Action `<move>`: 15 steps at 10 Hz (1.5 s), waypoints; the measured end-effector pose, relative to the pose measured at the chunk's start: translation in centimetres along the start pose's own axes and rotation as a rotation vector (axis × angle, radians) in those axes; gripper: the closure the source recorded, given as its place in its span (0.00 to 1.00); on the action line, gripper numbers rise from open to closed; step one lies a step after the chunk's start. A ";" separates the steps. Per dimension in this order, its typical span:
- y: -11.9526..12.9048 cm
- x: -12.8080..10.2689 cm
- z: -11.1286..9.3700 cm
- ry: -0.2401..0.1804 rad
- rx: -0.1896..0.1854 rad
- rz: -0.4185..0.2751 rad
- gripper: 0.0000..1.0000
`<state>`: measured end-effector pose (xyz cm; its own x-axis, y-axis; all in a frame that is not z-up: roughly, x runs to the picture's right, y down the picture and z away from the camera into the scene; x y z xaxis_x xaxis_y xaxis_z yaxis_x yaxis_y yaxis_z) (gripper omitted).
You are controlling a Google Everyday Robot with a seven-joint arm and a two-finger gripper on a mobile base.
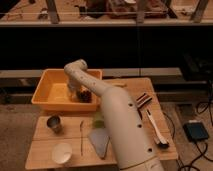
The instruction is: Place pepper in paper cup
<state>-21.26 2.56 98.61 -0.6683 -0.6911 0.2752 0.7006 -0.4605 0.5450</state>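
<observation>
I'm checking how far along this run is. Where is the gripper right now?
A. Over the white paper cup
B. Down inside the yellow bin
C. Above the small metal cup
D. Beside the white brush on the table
B: the arm bends down into the yellow bin at the back of the table, and the gripper sits inside it, well away from the paper cup by the table's near edge.
</observation>
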 end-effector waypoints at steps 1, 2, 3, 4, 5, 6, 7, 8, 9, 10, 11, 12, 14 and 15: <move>0.0 -0.1 0.0 -0.003 0.002 0.001 0.50; 0.0 -0.2 0.1 -0.005 0.003 0.002 0.50; 0.0 -0.2 0.1 -0.006 0.003 0.002 0.50; 0.0 -0.2 0.1 -0.008 0.004 0.002 0.50; 0.0 -0.2 0.0 -0.009 0.005 0.000 0.50; 0.0 -0.2 0.0 -0.010 0.005 -0.002 0.50; 0.0 -0.2 0.0 -0.011 0.006 -0.004 0.50; -0.1 -0.1 0.0 -0.013 0.007 -0.005 0.50; -0.1 -0.1 0.0 -0.016 0.008 -0.006 0.55; 0.0 -0.1 0.0 -0.018 0.007 -0.006 0.62; -0.1 0.0 0.2 -0.018 0.007 -0.006 0.75; -0.1 0.0 0.2 -0.022 0.008 -0.006 0.84; -0.2 0.0 0.2 -0.023 0.008 -0.005 0.98; -0.2 -0.1 0.2 -0.025 0.008 -0.003 0.98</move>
<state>-21.39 2.80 98.61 -0.6768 -0.6753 0.2930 0.6964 -0.4584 0.5521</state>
